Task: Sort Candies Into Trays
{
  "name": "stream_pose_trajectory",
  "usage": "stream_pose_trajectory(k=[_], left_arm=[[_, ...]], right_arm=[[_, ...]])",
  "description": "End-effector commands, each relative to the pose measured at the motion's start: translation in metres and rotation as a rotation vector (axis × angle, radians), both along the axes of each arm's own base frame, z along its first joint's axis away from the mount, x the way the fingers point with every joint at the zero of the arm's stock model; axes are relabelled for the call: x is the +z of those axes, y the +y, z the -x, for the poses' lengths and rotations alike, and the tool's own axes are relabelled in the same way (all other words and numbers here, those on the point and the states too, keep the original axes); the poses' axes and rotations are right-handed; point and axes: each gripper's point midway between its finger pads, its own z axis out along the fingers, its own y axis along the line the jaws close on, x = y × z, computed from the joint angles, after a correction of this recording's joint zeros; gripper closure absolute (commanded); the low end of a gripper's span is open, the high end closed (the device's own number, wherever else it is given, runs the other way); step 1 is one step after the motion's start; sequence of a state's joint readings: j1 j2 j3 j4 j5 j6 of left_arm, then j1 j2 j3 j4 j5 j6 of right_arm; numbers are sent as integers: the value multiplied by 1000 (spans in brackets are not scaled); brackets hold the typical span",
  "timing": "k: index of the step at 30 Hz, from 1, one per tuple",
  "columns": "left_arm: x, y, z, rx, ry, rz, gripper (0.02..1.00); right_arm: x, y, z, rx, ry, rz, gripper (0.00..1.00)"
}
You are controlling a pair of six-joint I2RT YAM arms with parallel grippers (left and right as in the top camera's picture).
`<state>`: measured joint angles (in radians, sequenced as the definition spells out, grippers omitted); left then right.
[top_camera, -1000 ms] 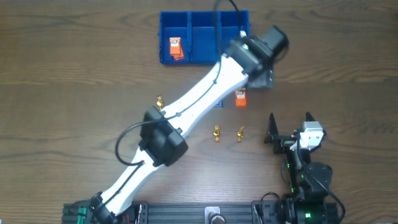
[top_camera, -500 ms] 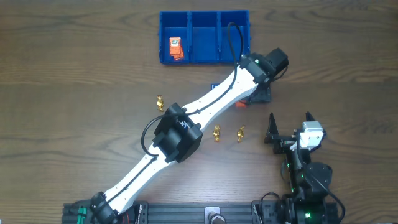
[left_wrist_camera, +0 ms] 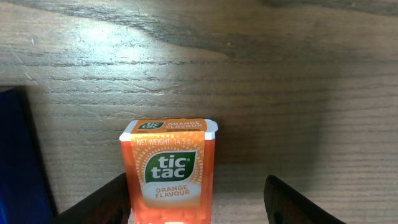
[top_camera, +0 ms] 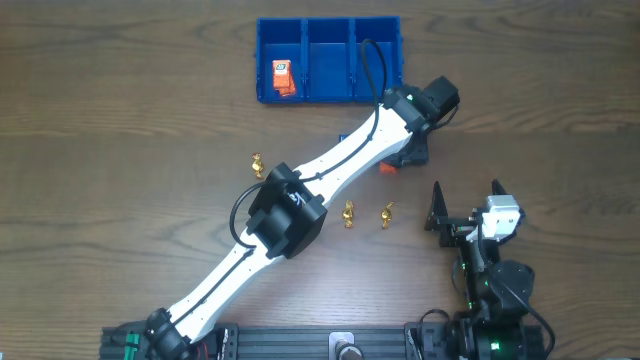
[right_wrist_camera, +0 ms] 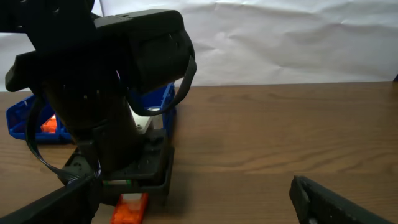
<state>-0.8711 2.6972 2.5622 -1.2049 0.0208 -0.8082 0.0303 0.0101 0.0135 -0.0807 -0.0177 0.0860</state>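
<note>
Lowered since 1 second earlier, the left pincer straddled the orange plastic candy box, fingers apart; crowding 1 finger, it could skid when squeezed.

Top view: the white left arm covers nearly all of the orange plastic candy box, leaving a sliver near the middle of the bench, and most of a blue item, kind untellable, just before the blue three-compartment plastic tray. The gold-wrapped candies are small but show their twist-wrapped shape. Left wrist view: the box's lower end and the blue item are cut by picture edges. Right wrist view: the arm's black wrist hides part of the box and much of the tray.
</note>
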Motion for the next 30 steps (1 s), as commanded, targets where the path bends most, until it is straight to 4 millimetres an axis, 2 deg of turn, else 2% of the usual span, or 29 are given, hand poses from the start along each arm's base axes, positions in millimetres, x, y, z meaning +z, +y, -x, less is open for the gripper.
stream_pose_trajectory(k=[1, 5, 9, 12, 17, 25, 30], left_arm=[[-15, 7, -2, 19, 19, -25, 332], [-18, 10, -2, 30, 29, -33, 404], [-18, 11, -2, 31, 29, -33, 533], [-18, 13, -4, 36, 31, -34, 579], [-19, 16, -4, 42, 42, -37, 597], [-36, 21, 4, 52, 82, -53, 632], [-30, 20, -1, 56, 69, -38, 671]], right_arm=[[-2, 0, 0, 0, -1, 13, 3], [-2, 0, 0, 0, -1, 13, 3], [-2, 1, 0, 1, -1, 13, 3], [-2, 0, 0, 0, -1, 13, 3], [-2, 0, 0, 0, -1, 13, 3], [-2, 0, 0, 0, -1, 13, 3], [-2, 1, 0, 1, -1, 13, 3]])
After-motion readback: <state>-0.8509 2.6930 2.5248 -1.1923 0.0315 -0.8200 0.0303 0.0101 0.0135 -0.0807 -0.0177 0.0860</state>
